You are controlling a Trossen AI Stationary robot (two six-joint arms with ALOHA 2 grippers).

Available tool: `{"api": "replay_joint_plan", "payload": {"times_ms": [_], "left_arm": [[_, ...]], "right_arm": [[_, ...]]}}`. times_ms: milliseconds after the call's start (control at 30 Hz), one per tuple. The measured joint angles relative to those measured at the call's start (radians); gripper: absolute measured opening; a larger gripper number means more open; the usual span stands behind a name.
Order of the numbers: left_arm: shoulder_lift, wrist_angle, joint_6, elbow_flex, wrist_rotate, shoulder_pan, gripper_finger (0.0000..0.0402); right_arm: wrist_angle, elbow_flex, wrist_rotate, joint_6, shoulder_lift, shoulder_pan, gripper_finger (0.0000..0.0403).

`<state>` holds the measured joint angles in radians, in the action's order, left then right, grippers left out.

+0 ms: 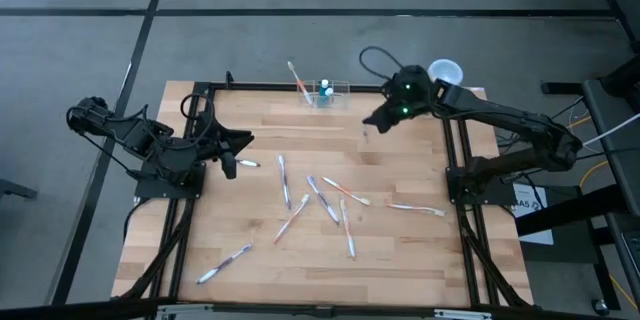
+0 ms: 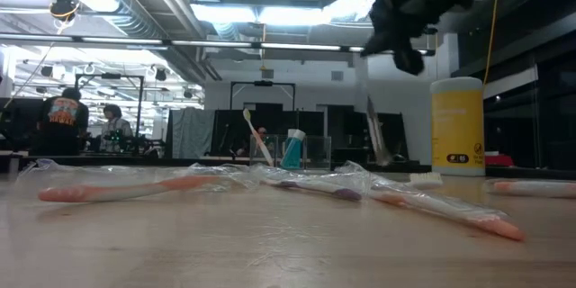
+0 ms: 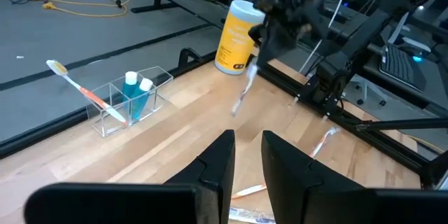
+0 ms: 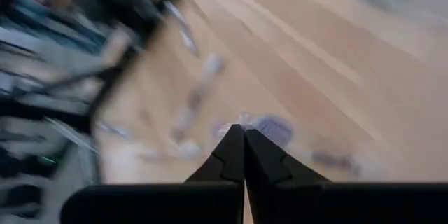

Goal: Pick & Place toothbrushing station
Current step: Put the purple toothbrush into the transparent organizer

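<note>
The toothbrushing station [image 1: 325, 94], a small clear holder, stands near the table's far edge; in it an orange toothbrush [image 3: 84, 89] leans and blue tubes [image 3: 133, 94] stand upright. My right gripper [image 1: 373, 121] hangs in the air to the station's right, shut on a wrapped toothbrush [image 3: 243, 89] that dangles below it. My left gripper [image 3: 248, 157] waits over the table's left side. Its fingers stand apart with nothing seen between them. My right gripper pinches the wrapped toothbrush by its upper end [image 3: 253, 66] between its two shut fingers, which slant down from above. The toothbrush hangs below the fingers, slightly tilted, and its lower end [image 3: 234, 110] looks clear of the table.
Several wrapped toothbrushes [image 1: 330, 200] lie scattered over the table's middle and near part. A yellow cylinder with a white top [image 3: 236, 35] stands at the far right corner. A black frame [image 1: 455, 150] runs along the table's sides. People stand in the room beyond [image 2: 63, 121].
</note>
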<state>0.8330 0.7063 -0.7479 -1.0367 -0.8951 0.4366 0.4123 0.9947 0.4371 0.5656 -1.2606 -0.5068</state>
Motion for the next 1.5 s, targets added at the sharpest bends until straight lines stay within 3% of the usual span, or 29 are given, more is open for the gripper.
{"api": "replay_joint_plan", "payload": {"times_ms": [267, 633, 1167, 1500], "left_arm": [[0.000, -0.017, 0.002, 0.000, -0.001, 0.000, 0.0068], [0.001, -0.024, 0.021, 0.000, -0.027, 0.000, 0.0068], [0.001, -0.027, 0.023, 0.000, -0.039, 0.000, 0.0068], [0.001, -0.028, 0.028, 0.000, -0.048, 0.000, 0.0068]], "right_arm": [[-0.284, 0.000, 0.001, 0.123, -0.041, -0.012, 0.0000], [-0.589, 0.002, -0.036, 0.204, -0.195, -0.035, 0.0000], [-0.528, 0.089, -0.046, 0.131, -0.213, -0.165, 0.0000], [-0.635, 0.089, -0.002, 0.179, -0.303, -0.198, 0.0000]]}}
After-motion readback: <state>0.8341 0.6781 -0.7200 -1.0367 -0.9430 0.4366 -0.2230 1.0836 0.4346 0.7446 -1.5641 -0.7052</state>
